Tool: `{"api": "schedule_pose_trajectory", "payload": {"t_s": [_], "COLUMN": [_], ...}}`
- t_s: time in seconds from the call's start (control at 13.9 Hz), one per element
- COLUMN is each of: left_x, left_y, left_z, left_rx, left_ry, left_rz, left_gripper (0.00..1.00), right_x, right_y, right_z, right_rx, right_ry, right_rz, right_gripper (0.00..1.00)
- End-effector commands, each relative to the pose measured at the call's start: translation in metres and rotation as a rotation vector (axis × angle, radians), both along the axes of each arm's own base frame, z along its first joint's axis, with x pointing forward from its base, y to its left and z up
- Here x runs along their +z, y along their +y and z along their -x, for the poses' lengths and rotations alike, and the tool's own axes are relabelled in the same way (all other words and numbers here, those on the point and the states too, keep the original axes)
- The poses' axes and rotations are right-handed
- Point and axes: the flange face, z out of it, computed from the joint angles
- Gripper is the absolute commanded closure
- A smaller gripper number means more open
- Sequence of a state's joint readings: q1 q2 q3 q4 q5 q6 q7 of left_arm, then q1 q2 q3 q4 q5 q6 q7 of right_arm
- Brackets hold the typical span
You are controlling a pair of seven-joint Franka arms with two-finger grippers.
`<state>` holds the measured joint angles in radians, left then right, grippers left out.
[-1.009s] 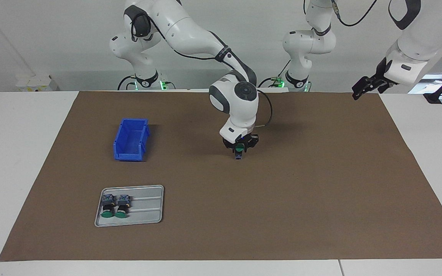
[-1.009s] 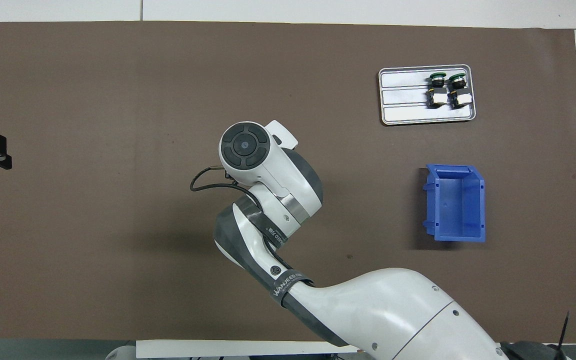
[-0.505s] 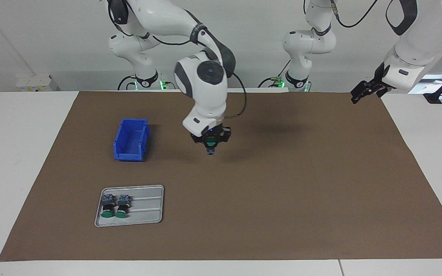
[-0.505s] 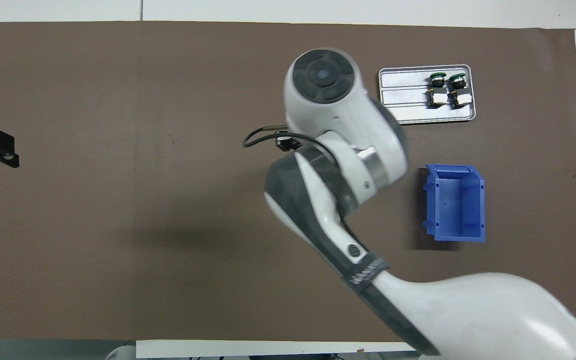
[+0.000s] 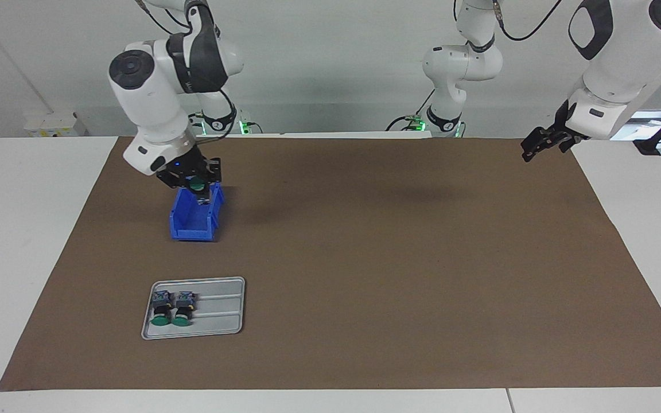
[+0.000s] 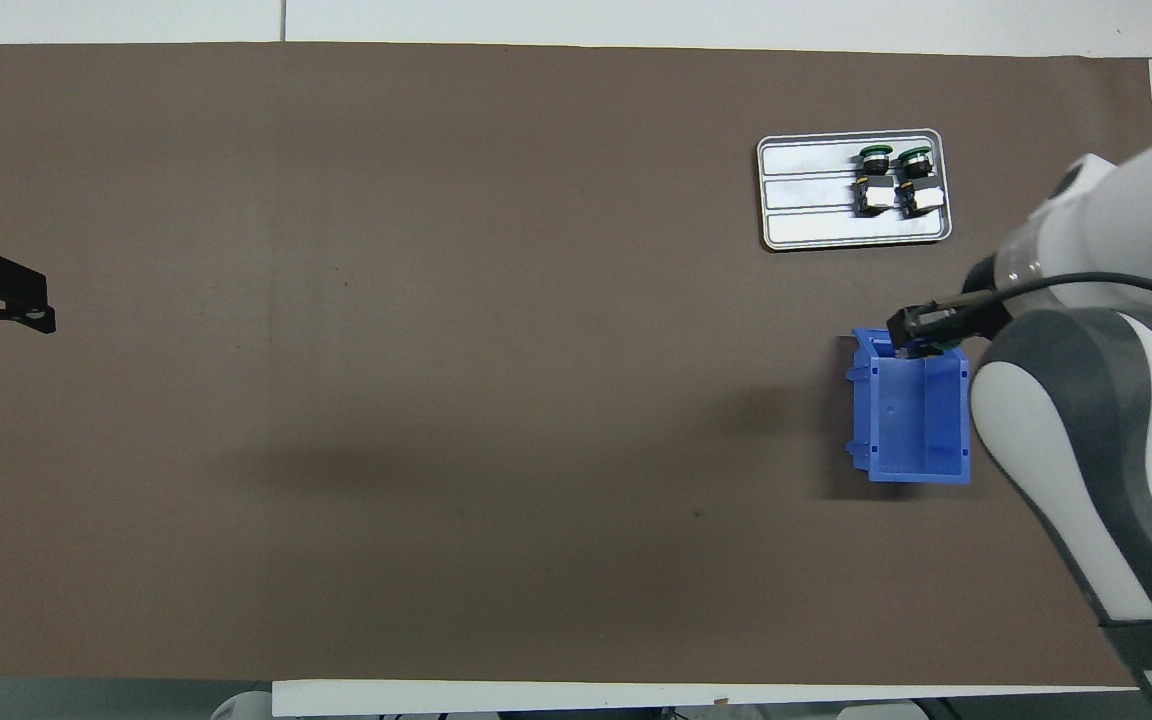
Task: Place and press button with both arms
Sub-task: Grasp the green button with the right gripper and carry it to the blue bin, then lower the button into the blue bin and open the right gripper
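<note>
My right gripper (image 5: 198,191) is shut on a green-capped button (image 5: 196,184) and holds it in the air over the blue bin (image 5: 191,222), at the bin's end farther from the robots. In the overhead view the right gripper (image 6: 921,338) shows at the rim of the bin (image 6: 914,425), and the held button is mostly hidden. Two more buttons (image 5: 171,310) lie side by side on a grey tray (image 5: 218,312). My left gripper (image 5: 539,148) waits in the air over the mat's edge at the left arm's end, also in the overhead view (image 6: 6,300).
The tray (image 6: 806,205) lies farther from the robots than the bin, toward the right arm's end. A brown mat (image 5: 393,258) covers the table. Two smaller white arms (image 5: 459,63) with green-lit bases stand at the robots' edge.
My right arm has swung from the mat's middle toward its own end, carrying the button up and over the blue bin. The left gripper has barely shifted.
</note>
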<state>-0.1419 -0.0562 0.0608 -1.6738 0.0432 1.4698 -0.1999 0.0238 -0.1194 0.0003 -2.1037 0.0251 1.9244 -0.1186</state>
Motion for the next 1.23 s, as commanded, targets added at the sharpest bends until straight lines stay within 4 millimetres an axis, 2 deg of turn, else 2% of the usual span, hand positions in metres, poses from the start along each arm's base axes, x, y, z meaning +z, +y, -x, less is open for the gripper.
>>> {"api": "schedule_pose_trajectory", "payload": {"t_s": [0.0, 0.29, 0.43, 0.58, 0.79, 1.01, 1.15], "left_x": [0.001, 0.003, 0.003, 0.003, 0.003, 0.003, 0.003], "left_y": [-0.002, -0.007, -0.003, 0.000, -0.002, -0.006, 0.000], "left_z": [0.008, 0.008, 0.007, 0.007, 0.007, 0.008, 0.008], "left_rx": [-0.022, -0.029, -0.022, -0.016, -0.020, -0.027, -0.011], "left_ry": [-0.016, -0.019, -0.022, -0.019, -0.020, -0.020, -0.016], "left_rz": [-0.003, -0.003, -0.003, -0.003, -0.003, -0.003, -0.004], "left_gripper": [0.00, 0.00, 0.00, 0.00, 0.00, 0.00, 0.00], "right_x": [-0.042, -0.067, -0.081, -0.093, -0.112, -0.117, -0.117], "right_y": [-0.018, -0.019, -0.014, -0.018, -0.016, -0.013, -0.013], "right_z": [0.031, 0.034, 0.032, 0.029, 0.030, 0.030, 0.030], "right_rx": [-0.006, -0.017, -0.030, -0.029, -0.034, -0.032, -0.032], "right_ry": [-0.021, -0.005, -0.008, -0.002, 0.020, 0.017, 0.014], "right_rz": [-0.014, -0.012, -0.010, -0.010, -0.009, -0.009, -0.009], "right_gripper": [1.00, 1.00, 0.99, 0.97, 0.95, 0.90, 0.86]}}
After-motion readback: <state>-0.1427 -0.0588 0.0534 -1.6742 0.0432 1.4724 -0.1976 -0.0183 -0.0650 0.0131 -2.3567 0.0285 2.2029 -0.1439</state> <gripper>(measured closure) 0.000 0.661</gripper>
